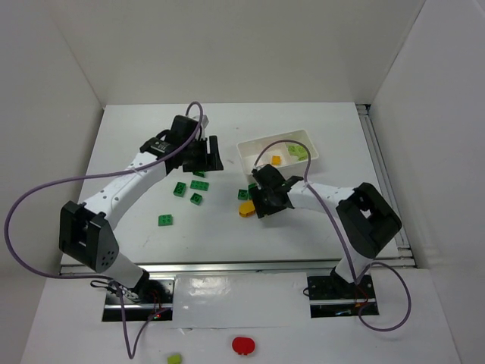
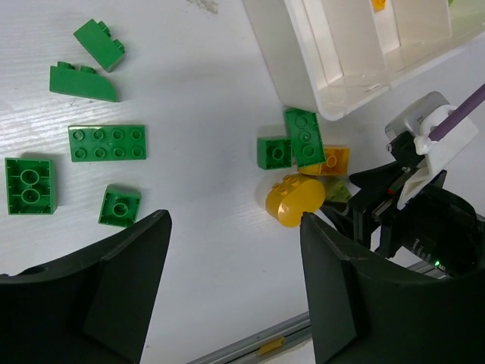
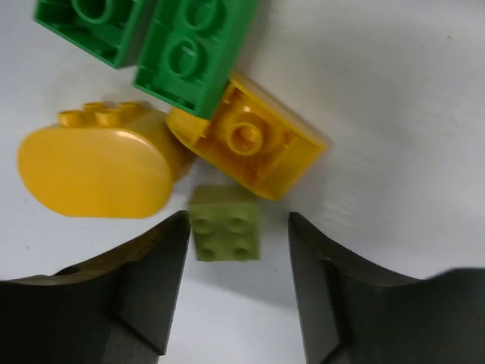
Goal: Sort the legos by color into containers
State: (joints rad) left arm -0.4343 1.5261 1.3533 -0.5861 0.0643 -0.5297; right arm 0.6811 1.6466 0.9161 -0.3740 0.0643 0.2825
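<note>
My right gripper (image 3: 236,221) is open and low over the table, its fingers either side of a small pale yellow-green lego (image 3: 225,224), not closed on it. Touching that lego are an orange rounded brick (image 3: 95,163) and an orange brick (image 3: 250,144), with two dark green bricks (image 3: 195,53) beyond them. This cluster shows in the left wrist view (image 2: 299,171) in front of the white tray (image 2: 345,91). My left gripper (image 2: 235,224) is open and empty, above the table left of the tray (image 1: 250,148). Several dark green bricks (image 1: 189,191) lie below it. The tray holds an orange (image 1: 276,160) and a pale yellow-green brick (image 1: 295,151).
White walls enclose the table on three sides. A metal rail (image 1: 227,265) runs along the near edge. A red round object (image 1: 243,346) and a small yellow-green piece (image 1: 174,358) lie in front of the arm bases. A lone green brick (image 1: 165,220) sits at front left.
</note>
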